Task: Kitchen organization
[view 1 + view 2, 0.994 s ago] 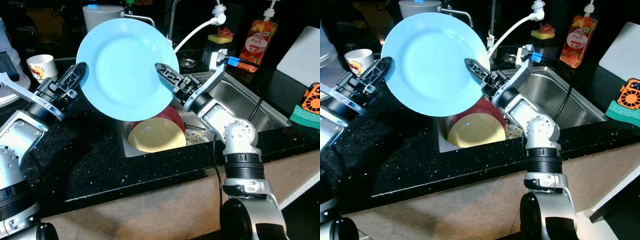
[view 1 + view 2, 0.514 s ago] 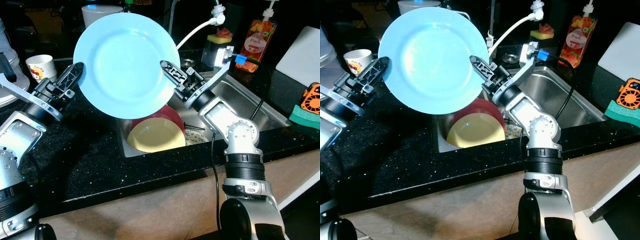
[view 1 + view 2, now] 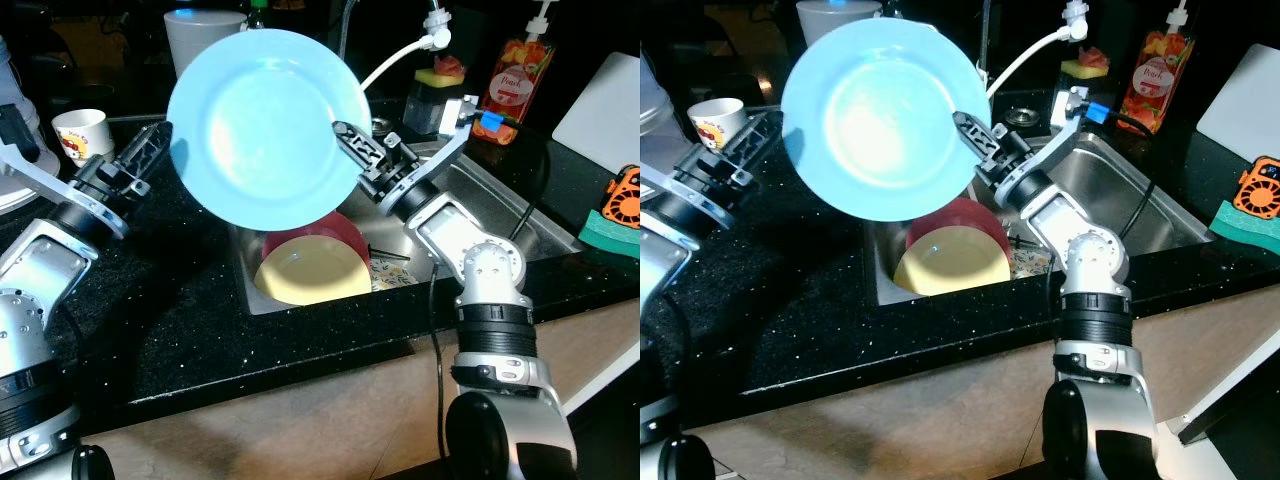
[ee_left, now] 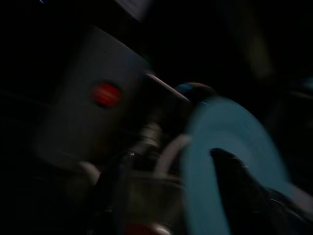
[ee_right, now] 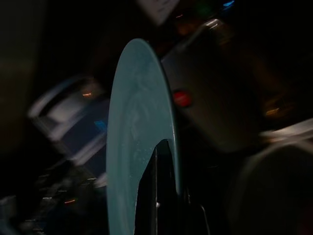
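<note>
A large light blue plate is held upright above the sink. My right gripper is shut on its right rim; in the right wrist view a black finger lies against the plate. My left gripper is open at the plate's left rim. In the left wrist view the rim stands between its spread fingers. In the sink below, a yellow plate leans in front of a red plate.
A patterned white cup stands on the black counter at the left, with a white container behind. The faucet hose, a soap bottle, a white board and a green sponge lie to the right.
The blue plate has shifted right with my right gripper and turned more upright. Its left rim has drawn away from my left gripper, which stayed almost where it was.
</note>
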Available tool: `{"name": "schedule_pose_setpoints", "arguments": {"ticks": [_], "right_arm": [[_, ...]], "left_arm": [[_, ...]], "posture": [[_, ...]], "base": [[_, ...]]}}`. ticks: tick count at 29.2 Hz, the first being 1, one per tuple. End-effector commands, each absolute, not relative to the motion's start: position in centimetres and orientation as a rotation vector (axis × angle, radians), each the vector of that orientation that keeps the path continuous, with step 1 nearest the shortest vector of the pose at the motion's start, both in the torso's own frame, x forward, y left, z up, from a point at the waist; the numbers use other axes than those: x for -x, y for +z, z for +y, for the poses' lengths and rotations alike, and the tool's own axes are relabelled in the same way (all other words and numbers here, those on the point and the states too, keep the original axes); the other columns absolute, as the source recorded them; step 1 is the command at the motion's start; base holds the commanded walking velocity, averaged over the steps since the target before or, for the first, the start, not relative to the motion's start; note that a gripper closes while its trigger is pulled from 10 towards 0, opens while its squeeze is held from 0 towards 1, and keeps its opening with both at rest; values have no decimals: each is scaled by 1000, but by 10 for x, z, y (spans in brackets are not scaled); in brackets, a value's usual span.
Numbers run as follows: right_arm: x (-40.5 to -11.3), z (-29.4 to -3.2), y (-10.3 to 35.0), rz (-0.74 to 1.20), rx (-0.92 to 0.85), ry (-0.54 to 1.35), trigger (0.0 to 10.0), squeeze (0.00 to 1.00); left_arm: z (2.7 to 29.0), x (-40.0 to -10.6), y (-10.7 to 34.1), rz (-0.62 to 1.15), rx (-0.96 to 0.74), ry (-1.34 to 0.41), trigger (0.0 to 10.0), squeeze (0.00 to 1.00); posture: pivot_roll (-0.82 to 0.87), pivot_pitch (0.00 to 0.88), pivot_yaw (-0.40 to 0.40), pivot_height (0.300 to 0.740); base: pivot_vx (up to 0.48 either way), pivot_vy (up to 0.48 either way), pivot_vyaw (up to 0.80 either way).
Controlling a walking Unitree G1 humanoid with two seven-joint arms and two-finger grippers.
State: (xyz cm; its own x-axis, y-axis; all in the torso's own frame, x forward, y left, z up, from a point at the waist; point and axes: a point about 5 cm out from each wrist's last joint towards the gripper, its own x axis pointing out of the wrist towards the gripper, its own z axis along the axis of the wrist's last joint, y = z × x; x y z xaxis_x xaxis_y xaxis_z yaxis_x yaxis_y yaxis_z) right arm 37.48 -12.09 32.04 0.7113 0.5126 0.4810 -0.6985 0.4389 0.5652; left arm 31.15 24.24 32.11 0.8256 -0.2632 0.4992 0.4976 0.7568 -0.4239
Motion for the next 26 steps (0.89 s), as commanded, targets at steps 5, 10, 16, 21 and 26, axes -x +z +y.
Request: {"name": "schedule_pose_setpoints", "arguments": {"ticks": [5, 10, 16, 21, 26], "right_arm": [[-389, -134, 317, -341, -507, 490, 0, 0], [-396, -125, 304, -329, -274, 434, 0, 0], [-400, -111, 291, -308, -146, 460, 0, 0], [-405, -89, 267, -210, -34, 536, 10000, 0], [-406, -80, 259, -166, 50, 583, 10000, 0]], "left_arm": [[240, -316, 315, -343, 358, -382, 10000, 0], [193, -304, 295, -123, 119, -691, 10000, 0], [171, -298, 278, 18, -6, -831, 10000, 0], [167, -296, 262, 131, -121, -893, 10000, 0], [171, -295, 256, 173, -178, -882, 10000, 0]], "posture": [[35, 71, 4, 740], [38, 76, -2, 740], [36, 86, -2, 740], [44, 96, -7, 740], [44, 100, -8, 740]], "base": [[0, 0, 0], [0, 0, 0], [0, 0, 0], [0, 0, 0], [0, 0, 0]]}}
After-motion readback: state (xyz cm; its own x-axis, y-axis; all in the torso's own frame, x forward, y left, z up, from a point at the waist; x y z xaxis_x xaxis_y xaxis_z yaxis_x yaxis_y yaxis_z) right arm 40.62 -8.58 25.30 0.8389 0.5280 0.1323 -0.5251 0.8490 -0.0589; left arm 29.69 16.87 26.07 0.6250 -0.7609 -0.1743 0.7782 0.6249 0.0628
